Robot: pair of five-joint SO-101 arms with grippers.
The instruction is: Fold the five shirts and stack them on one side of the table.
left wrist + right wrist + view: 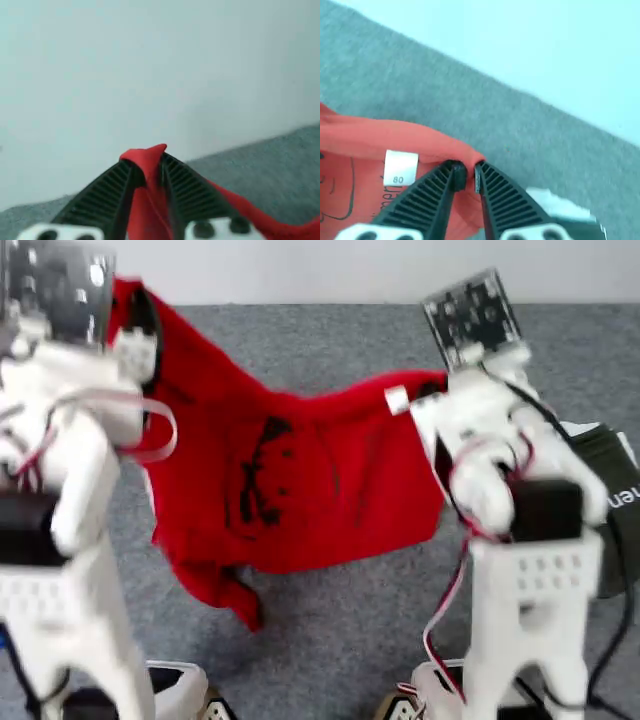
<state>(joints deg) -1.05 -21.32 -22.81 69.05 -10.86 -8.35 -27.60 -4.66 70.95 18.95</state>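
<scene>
The red shirt (pixel 300 490) hangs spread between the two tools over the grey bench (pixel 350 640), not yet folded. The left tool (pixel 148 170) is clamped on a pinch of its fabric. The right tool (pixel 466 172) grips the hem just beside the white label (pixel 400 172). A dark folded garment (pixel 612 490) lies near the right tool's outer side (probably a finished shirt; how many, I cannot tell). By my judgement, this shirt's folding and stacking remain.
</scene>
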